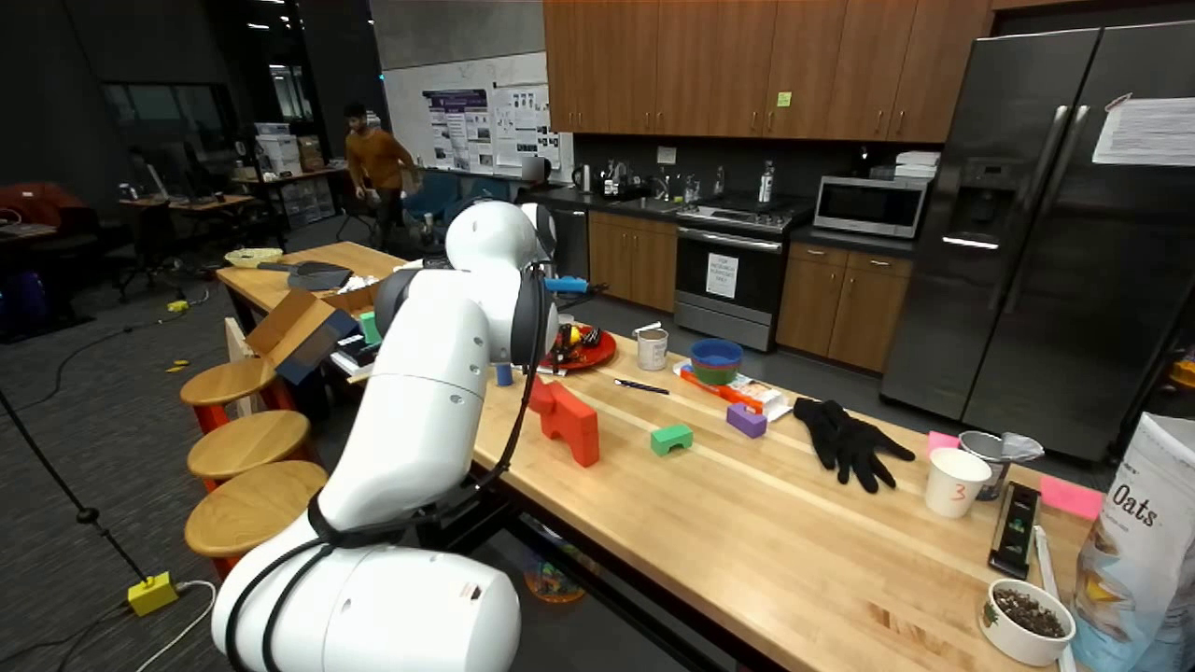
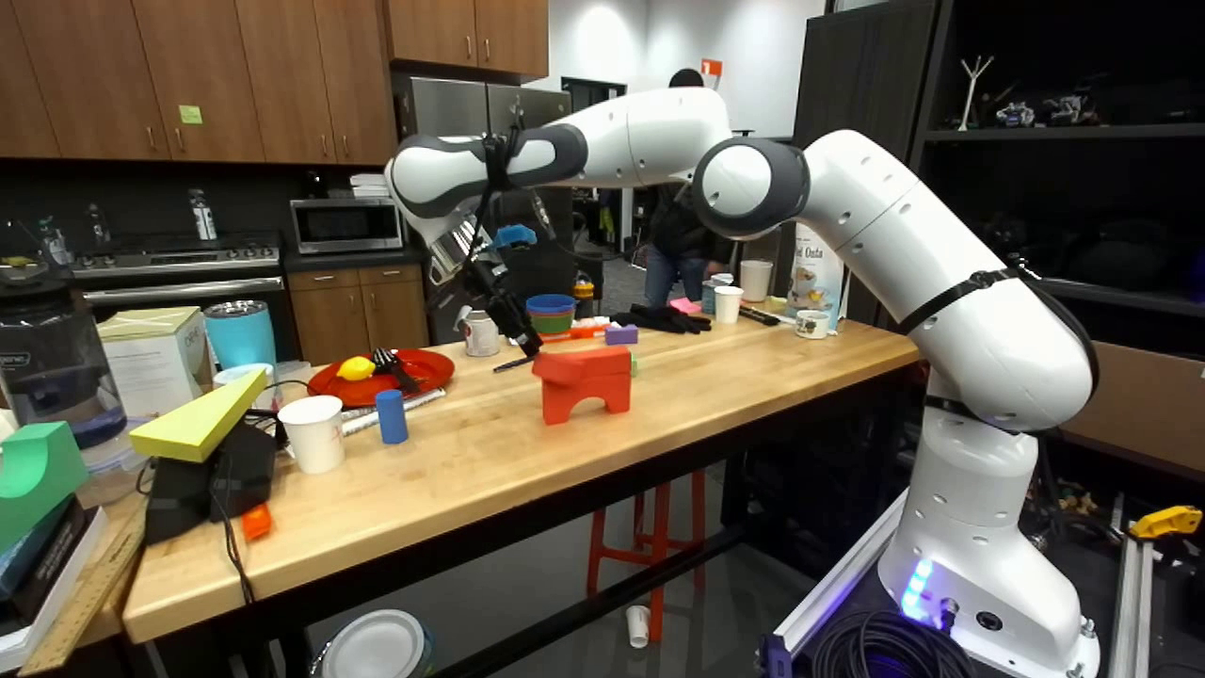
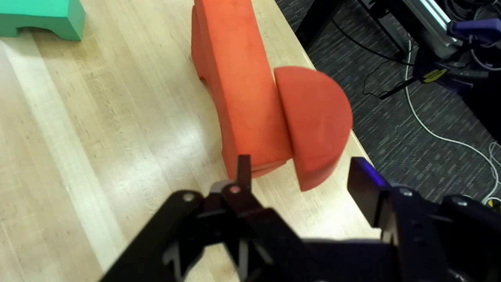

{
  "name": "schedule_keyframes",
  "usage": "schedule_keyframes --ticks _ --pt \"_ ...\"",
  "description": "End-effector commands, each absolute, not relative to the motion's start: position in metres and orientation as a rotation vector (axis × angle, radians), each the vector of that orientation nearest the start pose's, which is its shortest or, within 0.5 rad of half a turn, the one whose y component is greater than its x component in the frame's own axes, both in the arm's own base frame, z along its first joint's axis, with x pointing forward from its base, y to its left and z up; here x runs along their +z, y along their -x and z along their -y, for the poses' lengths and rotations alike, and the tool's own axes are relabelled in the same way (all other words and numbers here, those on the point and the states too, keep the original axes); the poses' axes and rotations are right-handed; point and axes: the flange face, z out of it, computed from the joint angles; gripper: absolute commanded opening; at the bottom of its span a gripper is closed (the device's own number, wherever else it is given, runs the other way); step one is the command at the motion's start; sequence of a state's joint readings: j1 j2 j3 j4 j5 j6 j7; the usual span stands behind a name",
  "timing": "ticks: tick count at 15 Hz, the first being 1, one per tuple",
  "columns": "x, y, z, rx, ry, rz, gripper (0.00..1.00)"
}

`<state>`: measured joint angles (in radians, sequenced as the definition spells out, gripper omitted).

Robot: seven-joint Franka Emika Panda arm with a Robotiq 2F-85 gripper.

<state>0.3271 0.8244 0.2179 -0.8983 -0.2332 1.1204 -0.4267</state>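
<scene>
A red arch block (image 3: 242, 78) stands on the wooden table in the wrist view; its opening shows in an exterior view (image 2: 617, 388). A red half-round block (image 3: 319, 117) sits tilted against its upper side, toward the table edge; what supports it is unclear. My gripper (image 3: 301, 178) is open, with its jaws apart near this end of both red pieces. One finger (image 3: 244, 168) overlaps the arch block's near corner in the picture; whether it touches is unclear. Nothing is pinched between the pads. In an exterior view the gripper (image 2: 529, 347) is just above the red blocks; the arm hides it in the opposite exterior view.
Close by are a green arch block (image 1: 671, 439), a purple block (image 1: 746, 420) and a pen (image 1: 641, 385). A red plate (image 2: 435, 372), a blue cylinder (image 2: 392, 417) and a paper cup (image 2: 313, 433) stand farther along. The table edge runs beside the red blocks.
</scene>
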Motion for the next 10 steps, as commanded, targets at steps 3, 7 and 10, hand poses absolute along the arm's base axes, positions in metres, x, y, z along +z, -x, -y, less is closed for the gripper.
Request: schedule_keyframes --ticks 3,7,10 --pt "0.3786 -0.6302 -0.283 0.902 2.801 1.336 1.0" --pt "0.3747 -0.6303 -0.2834 0.898 2.802 1.334 1.0" --pt "0.3729 -0.6302 -0.283 0.899 2.801 1.335 1.0"
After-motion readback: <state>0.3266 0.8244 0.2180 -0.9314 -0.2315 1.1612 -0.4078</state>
